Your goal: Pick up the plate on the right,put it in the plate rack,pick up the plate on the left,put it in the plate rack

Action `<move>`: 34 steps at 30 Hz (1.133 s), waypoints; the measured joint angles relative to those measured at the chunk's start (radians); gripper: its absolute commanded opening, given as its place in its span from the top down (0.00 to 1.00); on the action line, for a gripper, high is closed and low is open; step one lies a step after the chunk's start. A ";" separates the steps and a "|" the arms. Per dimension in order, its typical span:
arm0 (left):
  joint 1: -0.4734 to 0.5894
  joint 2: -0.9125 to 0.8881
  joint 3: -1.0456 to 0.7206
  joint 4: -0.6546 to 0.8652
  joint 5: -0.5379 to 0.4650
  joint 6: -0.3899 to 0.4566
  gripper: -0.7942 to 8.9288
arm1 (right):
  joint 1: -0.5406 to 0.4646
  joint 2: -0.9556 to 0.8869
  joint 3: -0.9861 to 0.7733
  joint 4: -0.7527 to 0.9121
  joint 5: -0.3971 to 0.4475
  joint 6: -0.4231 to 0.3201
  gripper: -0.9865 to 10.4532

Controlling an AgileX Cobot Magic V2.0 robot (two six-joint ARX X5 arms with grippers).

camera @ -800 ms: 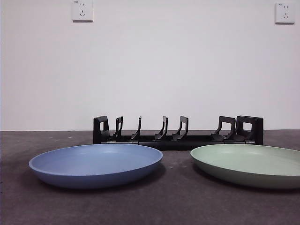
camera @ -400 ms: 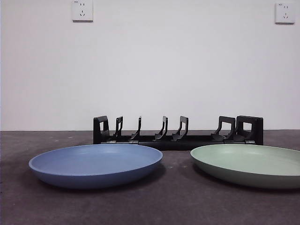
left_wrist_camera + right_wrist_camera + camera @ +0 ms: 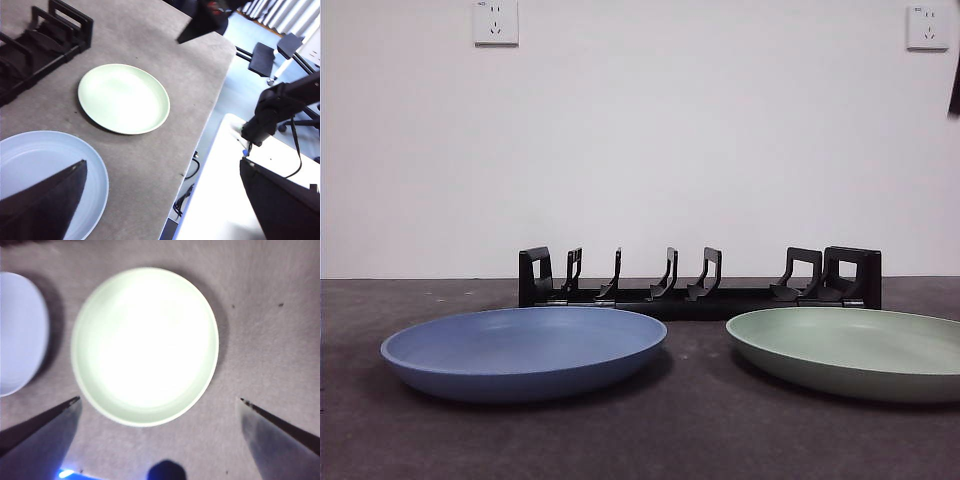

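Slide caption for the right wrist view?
Open right gripper high above the green plate, blue plate beside it.

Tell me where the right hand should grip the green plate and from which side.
Probably the rim of the green plate. It lies flat on the table with a low, outward-sloping wall, so only the edge offers a pinch. The right hand hangs above it, jaws wide open; likely best to come down on the rim portion nearest that hand, one jaw inside and one outside. The rack stands behind.

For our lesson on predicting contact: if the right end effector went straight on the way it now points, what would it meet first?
Most likely the green plate, which lies directly ahead of the right end effector, whose jaws stand wide open. Its height above the plate is unclear.
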 measured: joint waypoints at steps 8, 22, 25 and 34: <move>-0.065 0.014 0.000 0.023 0.000 0.016 0.24 | 0.000 0.225 0.000 0.072 0.005 0.000 0.47; -0.077 0.021 0.000 0.045 -0.005 0.026 0.24 | 0.000 0.465 0.000 0.170 0.019 0.000 0.48; -0.077 0.023 0.000 0.045 -0.005 0.026 0.24 | 0.000 0.489 0.000 0.184 0.019 0.000 0.51; -0.077 0.036 0.000 0.059 -0.006 0.026 0.24 | 0.014 0.537 0.000 0.204 0.026 0.000 0.67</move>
